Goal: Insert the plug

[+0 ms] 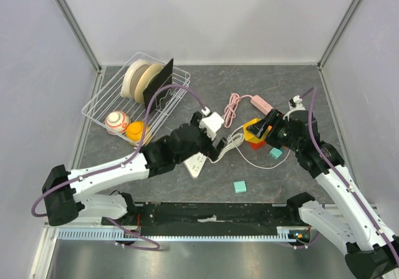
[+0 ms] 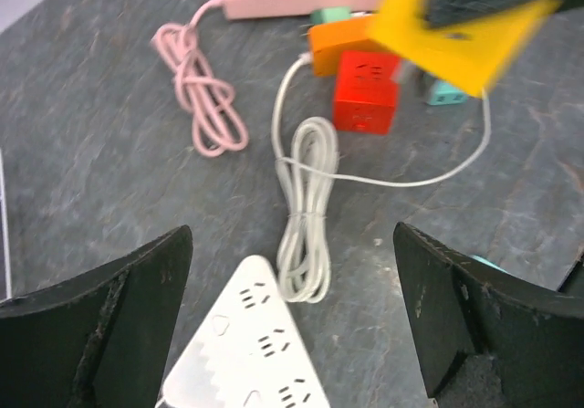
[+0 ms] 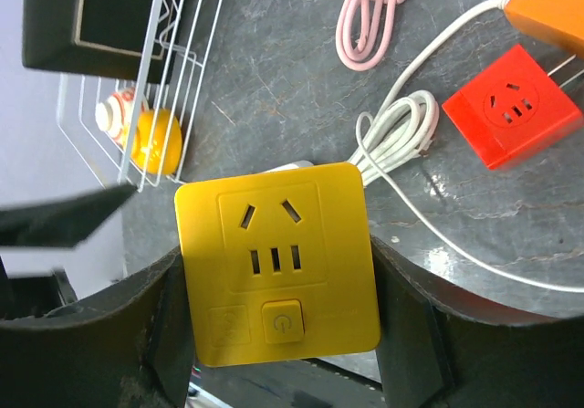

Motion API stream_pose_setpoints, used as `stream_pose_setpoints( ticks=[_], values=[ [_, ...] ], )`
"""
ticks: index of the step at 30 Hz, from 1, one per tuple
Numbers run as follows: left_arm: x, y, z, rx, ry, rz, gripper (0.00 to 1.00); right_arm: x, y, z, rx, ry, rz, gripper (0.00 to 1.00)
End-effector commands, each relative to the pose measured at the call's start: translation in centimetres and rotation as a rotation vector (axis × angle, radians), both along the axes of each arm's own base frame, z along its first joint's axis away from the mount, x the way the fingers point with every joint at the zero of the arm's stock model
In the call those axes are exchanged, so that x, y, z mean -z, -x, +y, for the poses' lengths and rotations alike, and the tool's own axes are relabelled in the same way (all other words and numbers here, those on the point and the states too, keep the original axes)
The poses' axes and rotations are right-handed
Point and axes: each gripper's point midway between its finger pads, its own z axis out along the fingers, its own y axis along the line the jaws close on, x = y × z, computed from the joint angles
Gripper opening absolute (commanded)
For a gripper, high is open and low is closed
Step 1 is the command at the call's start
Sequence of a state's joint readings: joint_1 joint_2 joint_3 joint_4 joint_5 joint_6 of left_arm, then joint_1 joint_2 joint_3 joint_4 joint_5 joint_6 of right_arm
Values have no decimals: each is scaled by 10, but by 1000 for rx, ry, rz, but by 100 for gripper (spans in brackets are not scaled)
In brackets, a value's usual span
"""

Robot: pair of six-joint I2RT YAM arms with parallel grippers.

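Observation:
My right gripper (image 3: 278, 335) is shut on a yellow socket adapter (image 3: 278, 262), holding it by its two sides above the table; in the top view the adapter (image 1: 254, 128) hangs over a red cube adapter (image 1: 255, 143). My left gripper (image 2: 292, 317) is open and empty, its jaws wide on either side of the end of a white power strip (image 2: 251, 353), which also shows in the top view (image 1: 196, 164). A coiled white cable (image 2: 306, 216) lies just beyond the strip. The yellow adapter's plug pins are hidden.
A pink power strip (image 1: 262, 102) with its coiled pink cable (image 1: 232, 108) lies behind the adapters. An orange adapter (image 2: 338, 38) sits by the red cube (image 2: 365, 93). Two teal blocks (image 1: 240, 186) lie at front right. A wire dish rack with plates and bowls stands at back left.

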State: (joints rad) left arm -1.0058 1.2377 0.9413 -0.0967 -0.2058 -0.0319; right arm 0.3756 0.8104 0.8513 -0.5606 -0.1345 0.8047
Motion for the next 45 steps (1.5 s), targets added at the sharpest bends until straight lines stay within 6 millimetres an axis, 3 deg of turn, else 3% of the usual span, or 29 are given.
stream_pose_setpoints(
  ticks=[1, 6, 7, 8, 13, 17, 21, 22, 23, 24, 25, 29, 33, 42, 45],
  values=[
    [-31, 8, -21, -11, 48, -270, 98, -17, -8, 0, 140, -155, 37, 0],
    [-49, 36, -43, -10, 63, -509, 99, -18, -2, 7, 158, -215, 101, 0],
    [-41, 36, -47, -19, 34, -539, 99, -21, -2, 7, 160, -218, 101, 0],
    [-56, 33, -46, -66, 75, -585, 99, -22, -1, 8, 156, -220, 104, 0],
    [-69, 32, -56, -111, 32, -746, 100, -26, 2, 14, 160, -254, 127, 0],
    [-65, 31, -68, -99, 13, -781, 98, -27, 4, 23, 138, -281, 140, 0],
    [-63, 33, -67, -104, 83, -724, 96, -25, 3, 27, 121, -285, 140, 0],
    [-54, 36, -65, -80, 84, -697, 97, -26, 3, 29, 108, -288, 136, 0],
    [-48, 40, -66, -67, 148, -618, 97, -29, 1, 31, 91, -286, 117, 0],
    [-60, 42, -57, -63, 210, -576, 97, -29, 2, 33, 72, -286, 121, 0],
    [-39, 50, -60, 19, 186, -514, 97, -30, 2, 35, 60, -286, 117, 0],
    [-42, 60, -47, 112, 370, -307, 100, -37, 2, 45, -13, -299, 80, 0],
    [-45, 50, -38, 158, 374, -279, 100, -42, 4, 53, -81, -302, 52, 0],
    [-36, 38, -45, 283, 320, -226, 100, -57, 9, 69, -197, -333, 13, 0],
    [-43, 34, -46, 293, 325, -243, 100, -56, 11, 74, -231, -329, 18, 0]
  ],
)
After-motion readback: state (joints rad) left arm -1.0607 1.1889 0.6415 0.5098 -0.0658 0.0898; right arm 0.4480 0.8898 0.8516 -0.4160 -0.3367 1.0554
